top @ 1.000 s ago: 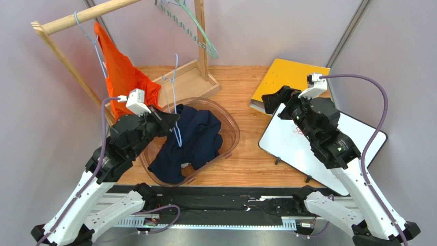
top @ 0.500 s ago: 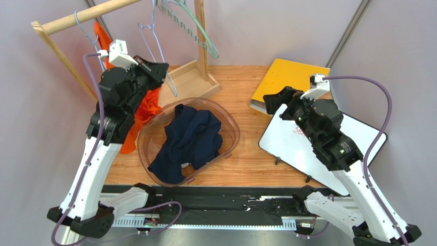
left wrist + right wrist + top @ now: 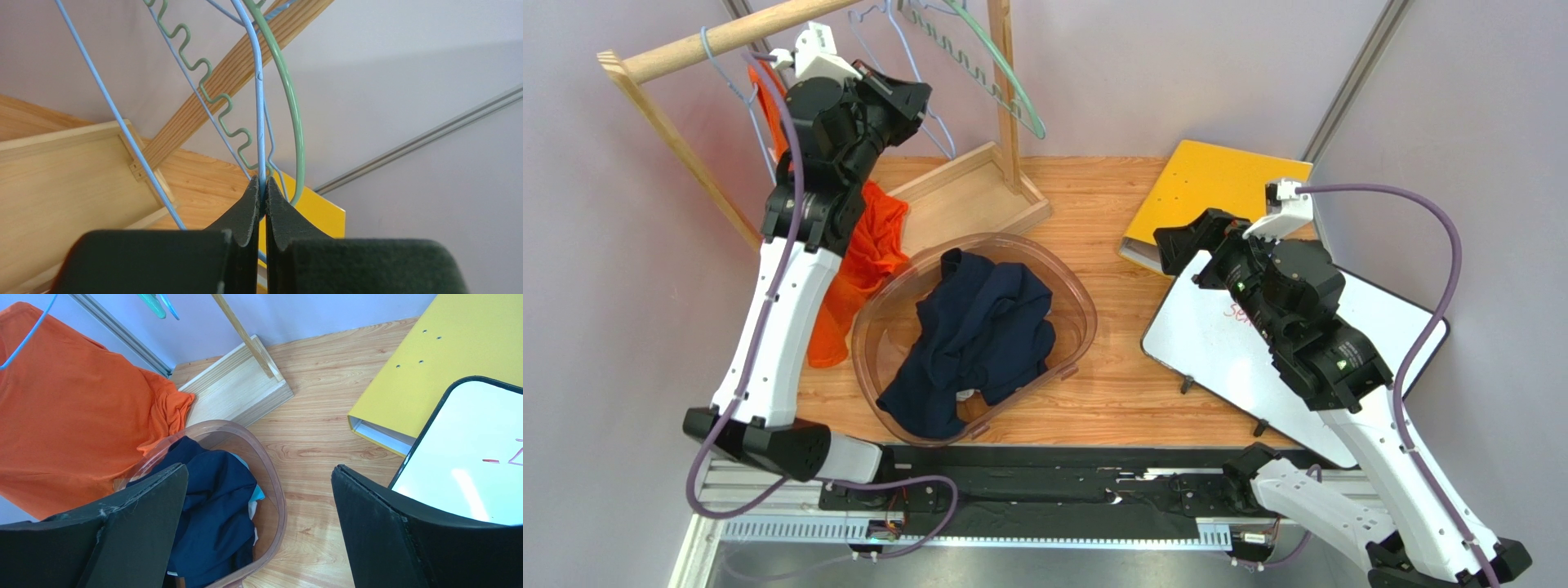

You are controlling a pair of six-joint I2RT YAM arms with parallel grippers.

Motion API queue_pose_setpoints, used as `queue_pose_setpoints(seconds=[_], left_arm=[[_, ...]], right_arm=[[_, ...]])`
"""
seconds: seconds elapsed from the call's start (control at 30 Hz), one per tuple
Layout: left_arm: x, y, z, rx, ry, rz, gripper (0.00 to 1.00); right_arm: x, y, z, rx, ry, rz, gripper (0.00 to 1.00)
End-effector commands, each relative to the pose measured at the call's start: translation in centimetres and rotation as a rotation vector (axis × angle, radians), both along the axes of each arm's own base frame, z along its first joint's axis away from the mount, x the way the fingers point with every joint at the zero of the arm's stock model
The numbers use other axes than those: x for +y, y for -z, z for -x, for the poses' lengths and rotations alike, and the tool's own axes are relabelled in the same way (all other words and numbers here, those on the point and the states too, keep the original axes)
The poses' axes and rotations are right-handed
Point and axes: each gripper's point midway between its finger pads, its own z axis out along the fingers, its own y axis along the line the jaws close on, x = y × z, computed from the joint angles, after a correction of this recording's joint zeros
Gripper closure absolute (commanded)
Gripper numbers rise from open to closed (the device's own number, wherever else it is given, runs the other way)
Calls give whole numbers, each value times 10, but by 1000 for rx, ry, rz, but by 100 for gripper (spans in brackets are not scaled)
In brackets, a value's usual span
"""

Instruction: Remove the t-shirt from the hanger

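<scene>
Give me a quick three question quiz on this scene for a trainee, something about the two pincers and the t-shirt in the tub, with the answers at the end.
1. True or false: the left pincer is shut on the blue hanger.
2. What colour is the t-shirt lying in the tub? A orange, B navy, C yellow.
3. Fill in the blank: the right pincer is ____ and holds nothing.

Key: 1 true; 2 B; 3 open.
</scene>
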Motion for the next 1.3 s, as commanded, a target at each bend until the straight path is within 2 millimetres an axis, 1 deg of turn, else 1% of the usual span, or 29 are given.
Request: queue_pose_setpoints(seconds=[0.0,0.03,0.07,0.1,0.17,0.2,0.27,0.3,0.37,0.43,0.6,0.73,0.77,0.8,0.83,0.87,0.9,0.93,0.97,1.0,1.03,1.07,1.1,1.13,1.17,1.2,1.23,1.27], left_arm=[[-12,-20,-12,-51,52,81,100],[-13,-19,-15,-49,53,90,100],[-20,-20,-16,-50,87,102,100],[-23,-14,-22,-37,96,113,100],[-28,-10,-28,-36,112,122,100],[-31,-2,-35,-20,114,122,100],[-35,6,-43,-2,131,130,100],[-39,15,-49,19,139,131,100],[-43,22,-54,31,156,146,100],[-45,30,-58,41,156,157,100],[-46,39,-63,50,154,154,100],[-43,38,-63,53,159,138,100],[-43,35,-59,42,164,128,97],[-41,33,-56,34,162,110,88],[-40,38,-54,43,158,99,72],[-36,31,-48,26,145,95,64],[-33,31,-45,19,137,78,57],[-31,36,-42,26,130,67,47],[-28,27,-33,2,127,62,44],[-26,27,-29,-2,125,52,41],[-25,32,-26,6,126,35,37],[-25,25,-16,-11,138,27,34],[-25,25,-11,-14,145,17,33],[-25,33,-6,7,155,3,31],[-27,26,10,-10,190,2,30],[-30,28,18,-12,217,-2,29],[-35,42,24,7,253,-7,27],[-41,37,44,-16,314,-7,27]], right_arm=[[-4,-7,1,-32,14,1,7],[-4,-8,1,-33,14,-1,7],[-5,-8,0,-35,17,-2,7],[-5,-8,1,-34,19,-3,7],[-5,-9,1,-37,17,-5,7],[-5,-9,1,-35,17,-6,7],[-5,-10,1,-36,17,-6,7],[-5,-9,2,-34,16,-7,7],[-6,-10,2,-35,20,-5,7],[-6,-9,2,-35,21,-7,7],[-5,-7,2,-29,16,-5,7],[0,-4,2,-15,-6,-11,7],[2,-4,3,-14,-15,-13,7],[3,-2,2,-10,-19,-13,7],[4,-1,2,-6,-24,-13,7],[6,0,3,-1,-32,-13,7],[8,2,2,8,-37,-12,7],[9,3,1,12,-42,-14,7],[12,3,1,16,-56,-17,7],[14,3,2,19,-66,-19,7],[17,6,1,30,-74,-19,7],[21,6,2,35,-99,-20,7],[25,7,3,37,-120,-20,7],[29,9,3,41,-147,-9,7],[38,11,7,48,-203,-6,6],[47,14,11,58,-260,-3,6],[53,19,11,71,-292,1,6],[63,20,17,76,-357,-5,5]])
